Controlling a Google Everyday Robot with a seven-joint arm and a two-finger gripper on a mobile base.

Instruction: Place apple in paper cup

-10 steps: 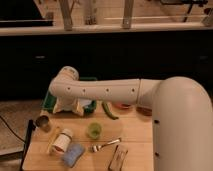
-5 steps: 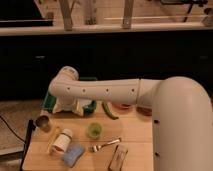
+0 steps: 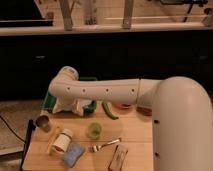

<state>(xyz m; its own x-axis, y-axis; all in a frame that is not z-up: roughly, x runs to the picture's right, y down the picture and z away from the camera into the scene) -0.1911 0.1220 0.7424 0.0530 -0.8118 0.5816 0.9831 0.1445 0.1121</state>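
We find the gripper [image 3: 67,107] at the far left of the table [image 3: 137,135], pointing down from the wrist over a green tray [image 3: 90,104]. It is open and holds nothing, and no fruit is visible in it. Just right of it a long green vegetable [image 3: 110,110] lies slantwise. Beyond that a reddish-orange shape, which we take to be the apple [image 3: 123,106], shows at the lower edge of the arm and is largely hidden by it. It appears to rest on the table, well apart from the gripper. The paper cup [image 3: 62,140] is on the near left, below the gripper, between a dark metal cup [image 3: 43,122] and a blue sponge [image 3: 74,154]. A small green cup [image 3: 94,130] and a fork [image 3: 105,145] lie to its right. We judge the task to be at its start: the apple is not lifted, nothing is seen in the cup, and grasp, carry and release all remain. The apple is round and has no long axis to report. The paper cup appears to lie on its side, its long axis running from upper right to lower left, with the mouth toward the near-left corner. In our judgement it cannot take a drop from above as it lies.
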